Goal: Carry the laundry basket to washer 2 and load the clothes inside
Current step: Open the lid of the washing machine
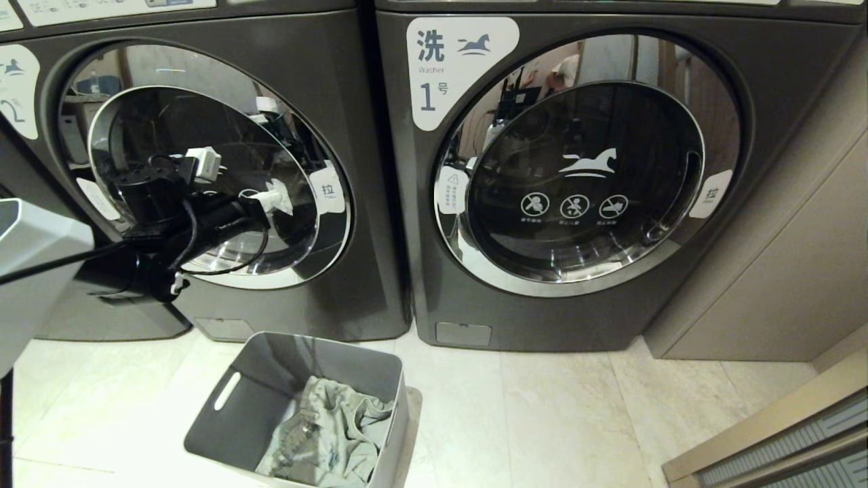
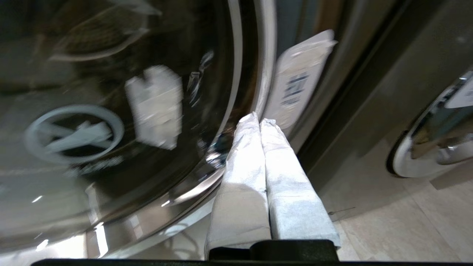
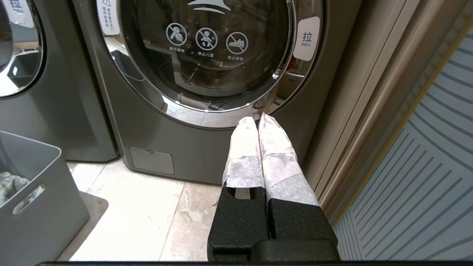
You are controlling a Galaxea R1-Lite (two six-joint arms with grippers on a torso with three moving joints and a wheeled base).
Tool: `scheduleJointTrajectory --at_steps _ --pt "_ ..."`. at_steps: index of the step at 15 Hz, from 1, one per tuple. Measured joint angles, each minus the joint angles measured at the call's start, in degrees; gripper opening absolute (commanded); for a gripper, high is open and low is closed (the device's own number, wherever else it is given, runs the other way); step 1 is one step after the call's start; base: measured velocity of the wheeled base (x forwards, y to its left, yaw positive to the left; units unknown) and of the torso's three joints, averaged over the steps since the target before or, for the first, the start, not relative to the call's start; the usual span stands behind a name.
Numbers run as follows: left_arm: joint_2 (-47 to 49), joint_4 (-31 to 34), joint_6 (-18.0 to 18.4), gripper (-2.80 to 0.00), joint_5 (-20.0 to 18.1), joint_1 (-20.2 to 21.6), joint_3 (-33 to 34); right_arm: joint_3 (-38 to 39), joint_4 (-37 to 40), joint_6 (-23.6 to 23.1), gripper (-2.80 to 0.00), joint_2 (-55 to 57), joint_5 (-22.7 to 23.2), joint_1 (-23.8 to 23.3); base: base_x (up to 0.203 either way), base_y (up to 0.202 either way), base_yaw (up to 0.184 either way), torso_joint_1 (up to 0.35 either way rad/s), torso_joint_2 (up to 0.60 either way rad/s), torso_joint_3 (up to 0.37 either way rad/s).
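Left gripper [image 2: 258, 122] has its jaws pressed shut on nothing, tips at the chrome door rim of dark grey front-load washer 2 [image 1: 203, 169]; looks like door-opening time, so next it needs to hook the pull edge; the pale green denim clothes [image 1: 325, 434] sit in the grey plastic laundry basket [image 1: 224, 434] on the floor below; right gripper [image 3: 258, 122] parked, jaws closed and empty.

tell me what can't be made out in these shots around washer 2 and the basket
- Washer 2: the head view's left edge cuts its label, and the left arm covers part of the door glass.
- Whether the left hand touches the door rim: the left wrist view is too blurred there.
- The clothes: the head view's bottom edge cuts them, and the laundry basket hides the lower folds.
- Right hand: outside the head view.
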Motion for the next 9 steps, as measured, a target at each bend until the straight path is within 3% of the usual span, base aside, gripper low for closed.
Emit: scheduleJointTrajectory --at_steps 3,9 --pt "-1.14 -1.14 -0.29 -2.80 0.11 0.82 4.87 0.00 0.01 0.02 -2.80 0.00 0.00 -0.06 0.000 0.000 0.000 0.000 0.00 0.000" --pt "-1.60 -1.26 -1.12 -2.80 0.94 -0.14 6.57 0.00 0.01 0.02 -2.80 0.00 0.00 -0.06 0.000 0.000 0.000 0.000 0.00 0.000"
